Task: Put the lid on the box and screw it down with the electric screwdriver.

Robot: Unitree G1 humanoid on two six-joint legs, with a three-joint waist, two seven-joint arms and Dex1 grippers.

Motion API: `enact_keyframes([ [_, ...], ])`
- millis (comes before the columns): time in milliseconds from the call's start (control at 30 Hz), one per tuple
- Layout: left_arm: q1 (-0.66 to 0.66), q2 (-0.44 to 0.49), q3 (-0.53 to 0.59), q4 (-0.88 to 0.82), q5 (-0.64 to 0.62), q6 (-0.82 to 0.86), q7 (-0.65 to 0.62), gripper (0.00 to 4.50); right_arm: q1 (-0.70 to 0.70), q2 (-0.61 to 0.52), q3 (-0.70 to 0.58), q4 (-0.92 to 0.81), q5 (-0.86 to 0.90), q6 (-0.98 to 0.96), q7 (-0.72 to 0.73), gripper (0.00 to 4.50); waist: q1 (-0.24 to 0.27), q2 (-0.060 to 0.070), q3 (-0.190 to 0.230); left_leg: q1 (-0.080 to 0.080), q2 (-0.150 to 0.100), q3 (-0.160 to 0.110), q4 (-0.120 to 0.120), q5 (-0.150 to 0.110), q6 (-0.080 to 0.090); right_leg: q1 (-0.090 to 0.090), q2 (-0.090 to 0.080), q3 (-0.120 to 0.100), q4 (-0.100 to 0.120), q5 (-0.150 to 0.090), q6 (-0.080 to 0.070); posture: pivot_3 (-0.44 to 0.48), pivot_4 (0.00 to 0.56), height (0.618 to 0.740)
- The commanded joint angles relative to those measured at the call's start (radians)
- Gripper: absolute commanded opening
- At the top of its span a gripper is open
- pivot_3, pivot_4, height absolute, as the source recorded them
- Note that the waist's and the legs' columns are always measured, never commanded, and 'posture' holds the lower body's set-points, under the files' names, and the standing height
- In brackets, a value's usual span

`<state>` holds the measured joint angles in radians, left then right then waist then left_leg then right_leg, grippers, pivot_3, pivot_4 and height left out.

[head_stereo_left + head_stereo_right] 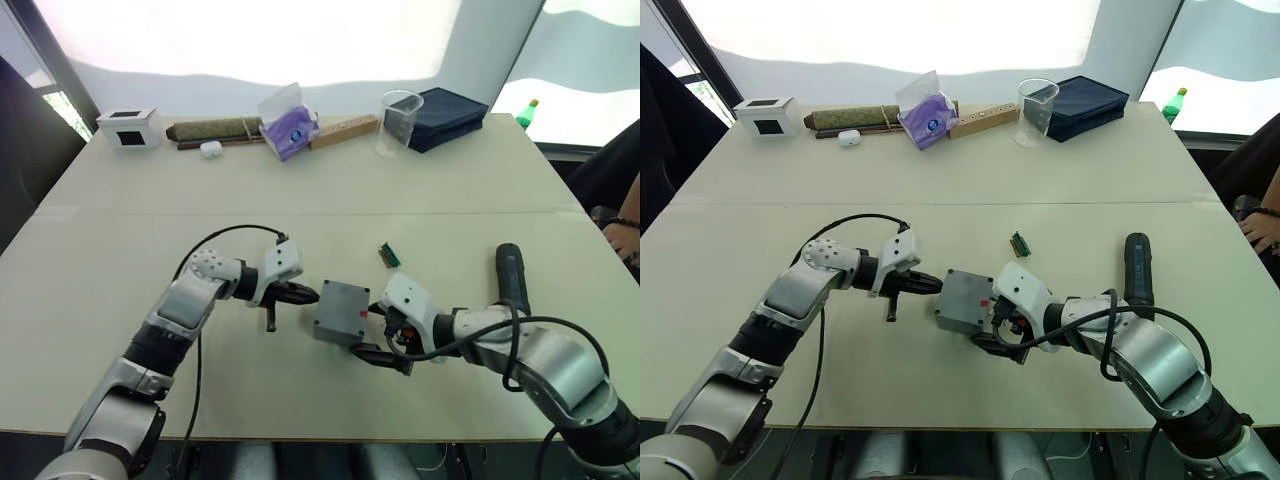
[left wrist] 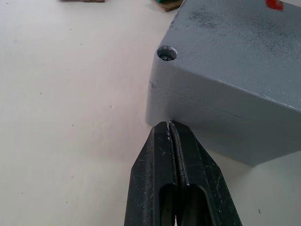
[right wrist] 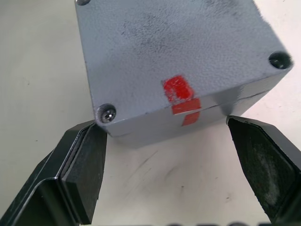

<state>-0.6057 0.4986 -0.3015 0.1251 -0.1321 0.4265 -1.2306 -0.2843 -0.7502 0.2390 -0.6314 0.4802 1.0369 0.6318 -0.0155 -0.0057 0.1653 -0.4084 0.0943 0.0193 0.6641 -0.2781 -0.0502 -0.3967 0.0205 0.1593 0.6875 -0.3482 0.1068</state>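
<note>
Nearest the camera, the right gripper point(image 1: 383, 332) is seen low on the table point(image 1: 120, 230), its fingers point(image 3: 82, 174) spread wide to either side of one edge of the box point(image 1: 340, 313). One fingertip appears to touch the box corner beside a screw hole; the other is set just off the opposite corner. Nothing is pinched between them.

At the middle of the near half of the table the box is found with the lid point(image 3: 174, 52) already seated on it, a thin seam being visible along the side. A red mark point(image 3: 181, 96) is carried across the lid edge and down the wall. Recessed holes are seen at the lid's corners, and a screw head can be made out in one of them.

From the other side the left gripper point(image 1: 303, 294) is brought up to the box, its fingers point(image 2: 162, 160) pressed together, the tip just at the wall below a corner hole; contact cannot be judged.

To the right, well apart from the box, the electric screwdriver point(image 1: 511, 273) is laid flat on the table beside the right forearm. A small green part point(image 1: 389, 254) lies between it and the box, farther back.
</note>
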Motion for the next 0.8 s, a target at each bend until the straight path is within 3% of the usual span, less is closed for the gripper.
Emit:
enact_keyframes([
  [33,-0.014,0.012,-0.002,-0.051,-0.018,0.015,-0.011,0.0,-0.017,-0.006,-0.017,-0.013,-0.011,-0.03,0.008,4.42,0.0,0.0,0.0,0.0,0.0,0.0,0.0,0.0,0.0,0.0,0.0,0.0,0.0,0.0,0.0,0.0,0.15,0.74],
  [633,-0.013,0.053,0.003,-0.086,-0.055,0.089,-0.042,0.0,-0.025,-0.036,-0.036,0.022,-0.062,-0.085,0.038,4.42,-0.001,0.0,0.0,0.0,0.0,0.0,0.0,0.0,0.0,0.0,0.0,0.0,0.0,0.0,0.0,0.0,0.15,0.74],
  [800,-0.036,0.077,0.036,-0.053,-0.084,0.105,-0.064,0.0,-0.021,-0.072,-0.115,-0.025,0.007,-0.051,0.091,4.42,-0.001,0.0,0.0,0.0,0.0,0.0,0.0,0.0,0.0,0.0,0.0,0.0,0.0,0.0,0.0,0.0,0.15,0.74],
])
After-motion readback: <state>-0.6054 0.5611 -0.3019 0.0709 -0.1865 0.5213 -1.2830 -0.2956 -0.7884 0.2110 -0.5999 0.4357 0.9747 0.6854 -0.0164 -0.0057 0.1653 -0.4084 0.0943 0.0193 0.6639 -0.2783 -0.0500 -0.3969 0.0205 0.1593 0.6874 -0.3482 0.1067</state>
